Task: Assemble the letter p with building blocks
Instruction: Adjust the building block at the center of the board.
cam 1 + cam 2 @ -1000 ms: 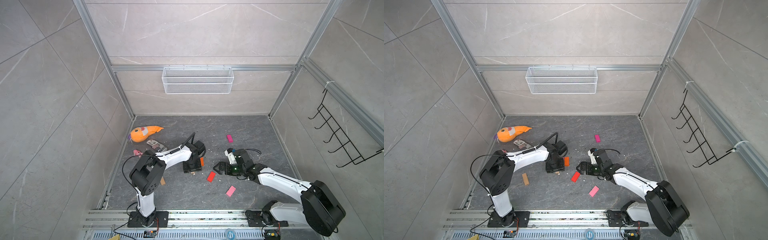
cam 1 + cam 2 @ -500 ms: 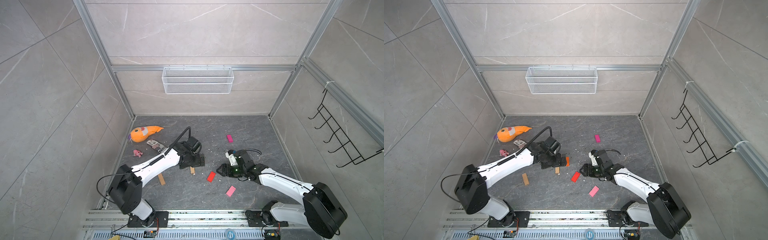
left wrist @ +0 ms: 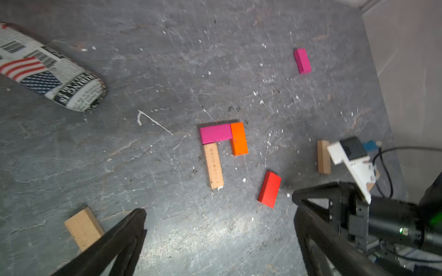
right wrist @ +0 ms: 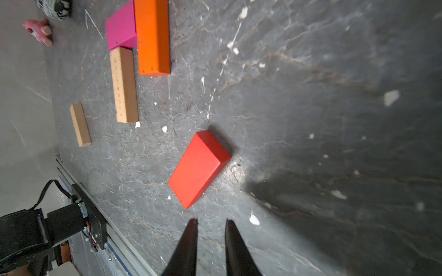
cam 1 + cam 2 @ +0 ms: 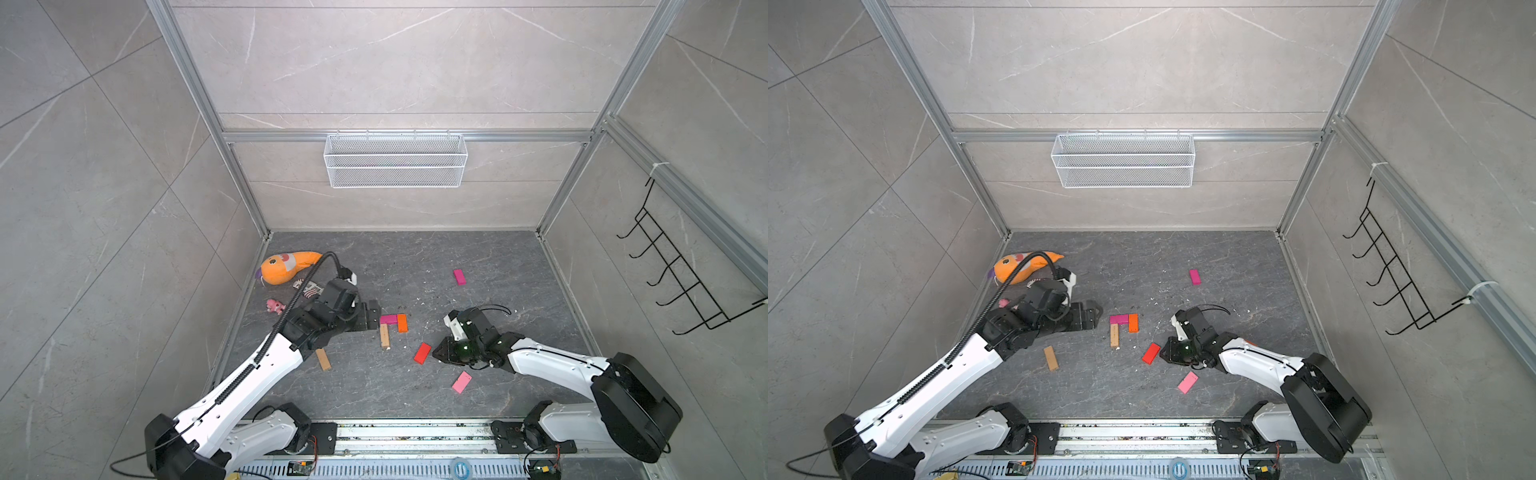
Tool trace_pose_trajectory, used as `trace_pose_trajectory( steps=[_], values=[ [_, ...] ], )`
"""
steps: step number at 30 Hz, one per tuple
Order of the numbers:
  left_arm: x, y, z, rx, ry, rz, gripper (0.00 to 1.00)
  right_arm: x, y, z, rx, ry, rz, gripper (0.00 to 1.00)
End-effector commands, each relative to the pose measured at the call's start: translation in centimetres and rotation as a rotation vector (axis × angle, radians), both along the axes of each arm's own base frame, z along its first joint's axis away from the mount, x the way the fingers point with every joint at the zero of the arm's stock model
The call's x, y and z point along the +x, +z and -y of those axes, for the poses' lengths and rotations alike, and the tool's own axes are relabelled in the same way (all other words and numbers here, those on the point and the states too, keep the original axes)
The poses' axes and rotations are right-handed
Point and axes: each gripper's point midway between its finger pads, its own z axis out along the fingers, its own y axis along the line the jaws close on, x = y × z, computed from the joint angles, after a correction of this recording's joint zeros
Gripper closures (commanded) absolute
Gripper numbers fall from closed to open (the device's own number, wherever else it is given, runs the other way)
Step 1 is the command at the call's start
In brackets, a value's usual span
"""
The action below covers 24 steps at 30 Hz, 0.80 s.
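Note:
A magenta brick (image 5: 389, 319), an orange brick (image 5: 402, 323) and a tan brick (image 5: 384, 336) lie joined in a corner shape, the partial letter p. My left gripper (image 5: 372, 316) hovers just left of them, open and empty (image 3: 218, 212). A red brick (image 5: 422, 353) lies loose to their right. My right gripper (image 5: 436, 355) points at it from a short gap away, its jaws a narrow slit apart with nothing between them (image 4: 211, 221). Loose building blocks: tan (image 5: 323, 359), light pink (image 5: 461, 382), magenta (image 5: 459, 276), and tan (image 3: 323, 156) by the right arm.
An orange plush toy (image 5: 286, 268), a small pink plush (image 5: 275, 306) and a printed pouch (image 3: 47, 71) lie at the back left. A wire basket (image 5: 395, 160) hangs on the back wall, a hook rack (image 5: 681, 282) on the right wall. A metal rail (image 5: 415, 432) runs along the front.
My left gripper opened, let go of a brick beside the orange one and drew back to the left. My right gripper's jaws narrowed from wide to a slit.

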Motion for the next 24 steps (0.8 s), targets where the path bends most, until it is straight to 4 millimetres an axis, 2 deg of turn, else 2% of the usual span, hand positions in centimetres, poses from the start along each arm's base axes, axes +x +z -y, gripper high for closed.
trace_pose_trajectory(
  steps=[1,7,11,16,21,24],
  values=[
    [0.4,0.0,-0.4,-0.138,0.007,-0.058,0.0,0.1,-1.1,-0.6,-0.002,-0.028,-0.01,0.76],
    [-0.1,-0.4,-0.3,-0.303,-0.013,-0.162,0.0,0.1,-2.2,-1.8,-0.011,-0.02,-0.034,0.76],
    [-0.3,0.7,-0.1,-0.315,-0.031,-0.177,0.0,0.1,-2.7,-2.5,-0.008,-0.02,-0.043,0.76],
    [-0.3,0.7,-0.3,-0.308,-0.021,-0.188,0.01,0.0,-3.0,-3.6,0.003,-0.014,-0.047,0.77],
    [-0.2,-0.3,-0.6,-0.283,-0.006,-0.204,0.01,0.4,-2.5,-4.7,0.026,-0.006,-0.035,0.75],
    [-0.3,-0.7,-0.6,-0.266,-0.013,-0.217,0.01,0.5,-1.4,-5.0,0.034,0.005,-0.025,0.72]
  ],
)
